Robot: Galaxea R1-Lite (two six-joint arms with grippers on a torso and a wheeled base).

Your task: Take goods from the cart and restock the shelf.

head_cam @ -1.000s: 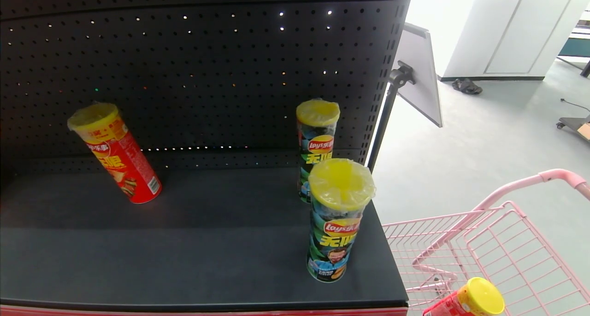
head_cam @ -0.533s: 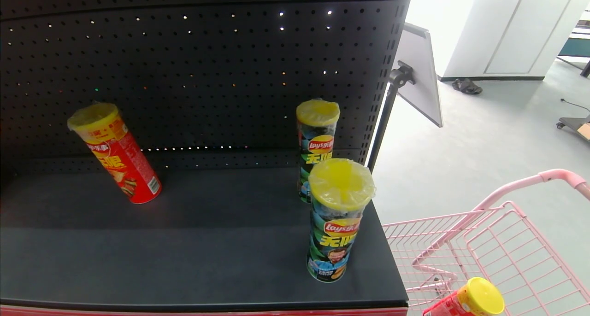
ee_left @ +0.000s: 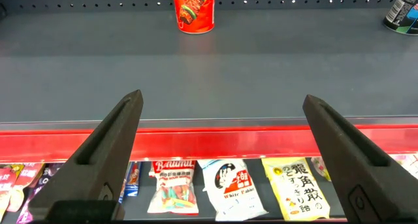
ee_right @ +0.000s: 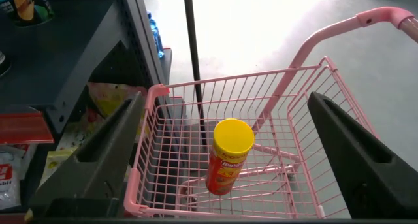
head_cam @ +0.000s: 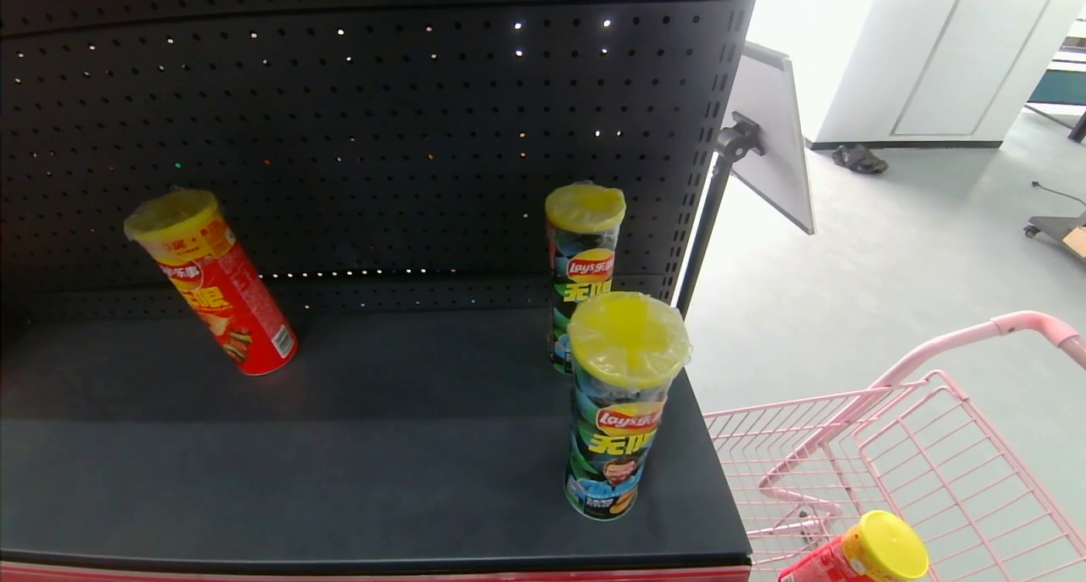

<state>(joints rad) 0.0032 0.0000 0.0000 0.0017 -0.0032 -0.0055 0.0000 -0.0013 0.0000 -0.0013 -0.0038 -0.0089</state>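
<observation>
Pink cart (ee_right: 157, 90) beside dark shelf (ee_right: 72, 48), red can (ee_right: 228, 155) (yellow lid) upright near its middle, right gripper (ee_right: 225, 98) spread wide above

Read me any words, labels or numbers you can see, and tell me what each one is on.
Front green can: brand logo and large characters, left unquoted; fine print too small.
Rear green can: same logo and characters.
Red can: characters partly turned away; white label unreadable.
Cart can: print too small.
Packets: brand print, left unquoted.
Board: blank.
</observation>
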